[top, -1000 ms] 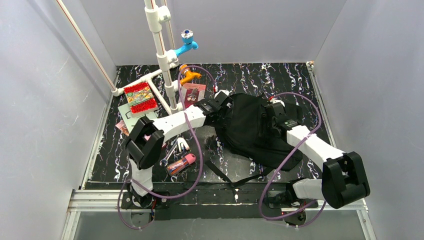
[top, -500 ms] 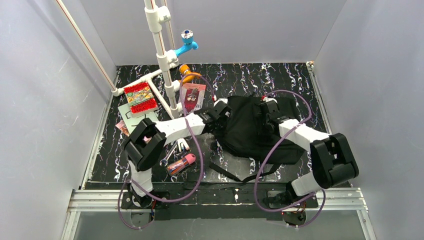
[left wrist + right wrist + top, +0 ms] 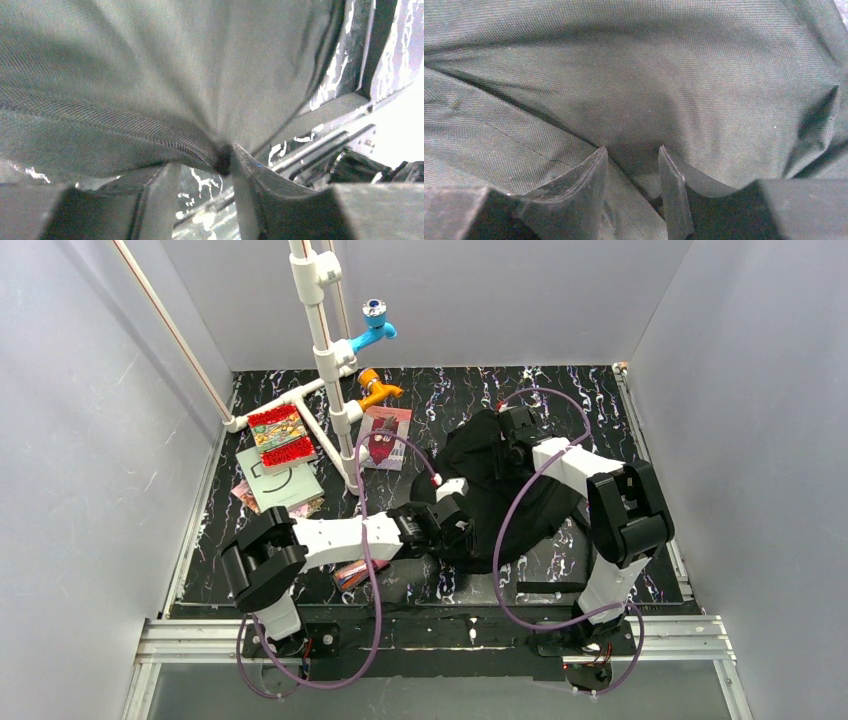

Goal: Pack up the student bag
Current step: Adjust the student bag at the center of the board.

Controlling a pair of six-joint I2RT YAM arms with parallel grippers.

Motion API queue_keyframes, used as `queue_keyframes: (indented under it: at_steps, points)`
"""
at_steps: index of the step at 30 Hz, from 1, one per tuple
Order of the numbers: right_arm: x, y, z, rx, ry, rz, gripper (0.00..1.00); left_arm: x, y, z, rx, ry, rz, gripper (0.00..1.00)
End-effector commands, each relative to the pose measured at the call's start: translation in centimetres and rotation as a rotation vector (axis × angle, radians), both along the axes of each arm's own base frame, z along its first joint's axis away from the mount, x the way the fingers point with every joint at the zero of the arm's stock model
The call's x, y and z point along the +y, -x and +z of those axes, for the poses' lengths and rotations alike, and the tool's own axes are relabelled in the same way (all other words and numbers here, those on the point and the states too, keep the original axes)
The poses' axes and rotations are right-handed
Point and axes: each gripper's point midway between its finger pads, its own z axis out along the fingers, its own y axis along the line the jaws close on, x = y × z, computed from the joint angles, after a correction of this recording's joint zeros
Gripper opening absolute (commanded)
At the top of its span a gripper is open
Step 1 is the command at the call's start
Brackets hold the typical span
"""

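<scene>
The desk [image 3: 600, 400] is a black marbled slab boxed in by pale grey walls, with a white pipe stand [image 3: 318, 340] at its far left.

Top view: the bag [image 3: 520, 510] lies crumpled right of centre, its long axis running from the far right edge toward the near centre. The left hand [image 3: 462, 530] meets the bag's near-left edge; the right hand [image 3: 505, 425] meets its far end. The arms therefore are at opposite ends, and the bag lies between them (neither is clearly nearer). Books [image 3: 280, 455] and a pouch [image 3: 356, 572] lie well apart to the left, outside the bag.

Left wrist view: fabric of the bag [image 3: 150, 75] gathers into a fold at the right finger's tip, and the fingers [image 3: 250, 185] stand apart. The cloth hangs above the desk here, so this edge appears lifted.

Right wrist view: the fingers [image 3: 584, 185] stand partly apart and press into the bag [image 3: 634, 75], with a fold of cloth bulging in the gap. Whether that fold is actually gripped cannot be told.

Judgement: the next move likely depends on spreading the two ends along this axis to expose the opening.
</scene>
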Motion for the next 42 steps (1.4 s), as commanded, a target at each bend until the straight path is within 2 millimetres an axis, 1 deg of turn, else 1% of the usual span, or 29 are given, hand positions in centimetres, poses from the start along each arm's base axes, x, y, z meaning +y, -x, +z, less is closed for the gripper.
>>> queue_keyframes:
  at_steps: [1, 2, 3, 4, 6, 7, 9, 11, 12, 15, 16, 17, 19, 20, 22, 23, 24, 25, 26, 27, 28, 30, 31, 34, 35, 37, 40, 41, 42]
  points:
    - [-2.0, 1.4, 0.8, 0.044, 0.060, -0.067, 0.55, 1.8, 3.5, 3.5, 0.017, 0.035, -0.072, 0.58]
    - [-1.8, 2.4, 0.9, 0.052, 0.041, -0.055, 0.58, 2.8, 2.7, 4.4, -0.016, 0.027, -0.051, 0.70]
    - [-1.5, 3.0, 1.4, 0.045, 0.025, -0.045, 0.61, 3.8, 1.8, 5.3, -0.039, 0.015, -0.047, 0.76]
    - [-1.3, 3.7, 1.9, 0.037, 0.016, -0.036, 0.64, 4.7, 1.0, 6.2, -0.053, 0.003, -0.036, 0.80]
    - [-1.3, 4.8, 3.0, 0.027, 0.008, -0.021, 0.67, 6.8, -0.3, 7.8, -0.112, -0.048, -0.017, 0.86]
    - [-1.3, 5.3, 3.9, 0.008, -0.004, -0.021, 0.68, 7.9, -1.0, 8.4, -0.150, -0.078, 0.001, 0.88]
    - [-0.8, 6.4, 4.9, -0.024, -0.064, -0.022, 0.70, 9.9, -2.7, 8.8, -0.204, -0.124, 0.060, 0.91]
    - [0.2, 7.5, 5.6, -0.057, -0.174, -0.028, 0.72, 11.1, -4.6, 8.7, -0.221, -0.143, 0.113, 0.92]
    - [0.6, 8.1, 5.6, -0.065, -0.220, -0.029, 0.72, 11.6, -5.5, 8.5, -0.237, -0.163, 0.137, 0.92]
    - [2.5, 9.4, 5.5, -0.076, -0.361, 0.009, 0.71, 11.9, -7.8, 8.0, -0.276, -0.219, 0.184, 0.91]
    - [3.4, 10.0, 5.5, -0.066, -0.419, 0.044, 0.71, 12.2, -8.4, 7.7, -0.285, -0.247, 0.212, 0.90]
    - [4.3, 10.3, 5.6, -0.068, -0.473, 0.070, 0.71, 12.5, -8.9, 6.9, -0.280, -0.274, 0.239, 0.90]
    - [4.9, 11.1, 5.2, -0.060, -0.526, 0.083, 0.69, 12.5, -9.8, 5.6, -0.249, -0.276, 0.281, 0.90]
    - [5.2, 11.2, 5.4, -0.067, -0.547, 0.099, 0.67, 12.4, -10.1, 4.8, -0.220, -0.270, 0.294, 0.88]
    - [5.5, 11.6, 4.9, -0.058, -0.563, 0.119, 0.62, 11.9, -10.5, 3.4, -0.169, -0.262, 0.298, 0.84]
    - [5.5, 11.8, 4.6, -0.047, -0.559, 0.125, 0.59, 11.7, -10.4, 2.8, -0.149, -0.263, 0.295, 0.80]
    - [5.4, 11.9, 4.3, -0.037, -0.546, 0.125, 0.56, 11.4, -10.2, 2.1, -0.128, -0.255, 0.287, 0.71]
    - [5.2, 12.0, 3.9, -0.028, -0.536, 0.128, 0.53, 10.9, -10.0, 1.6, -0.108, -0.235, 0.275, 0.57]
    - [5.1, 12.1, 3.7, -0.024, -0.524, 0.127, 0.51, 10.2, -9.5, 1.1, -0.081, -0.198, 0.265, 0.45]
    - [4.9, 12.1, 3.5, -0.023, -0.516, 0.127, 0.50, 9.3, -9.1, 0.8, -0.053, -0.145, 0.255, 0.36]
    - [4.8, 12.1, 3.3, -0.027, -0.507, 0.134, 0.48, 8.0, -8.5, 0.6, -0.027, -0.068, 0.229, 0.26]
    - [4.9, 11.9, 3.2, -0.028, -0.488, 0.156, 0.45, 5.9, -6.9, 0.3, 0.015, 0.055, 0.197, 0.14]
    - [4.9, 11.9, 3.0, -0.015, -0.471, 0.167, 0.45, 5.1, -6.1, 0.1, 0.028, 0.097, 0.193, 0.01]
    - [5.5, 11.2, 3.2, 0.012, -0.425, 0.213, 0.44, 3.0, -4.2, 0.5, 0.050, 0.129, 0.164, 0.00]
    - [5.9, 10.6, 4.0, 0.005, -0.415, 0.225, 0.44, 2.5, -3.7, 0.7, 0.048, 0.136, 0.154, 0.00]
    - [6.9, 10.1, 4.8, 0.013, -0.407, 0.257, 0.45, 2.2, -3.2, 1.3, 0.060, 0.168, 0.161, 0.00]
    - [8.9, 9.5, 6.4, 0.000, -0.407, 0.304, 0.48, 2.4, -3.2, 2.5, 0.035, 0.193, 0.152, 0.00]
    - [9.5, 9.4, 6.9, -0.008, -0.399, 0.317, 0.50, 2.6, -3.1, 2.7, 0.029, 0.195, 0.145, 0.04]
    - [10.0, 9.2, 7.3, -0.019, -0.382, 0.327, 0.52, 2.9, -2.9, 3.0, 0.025, 0.197, 0.142, 0.15]
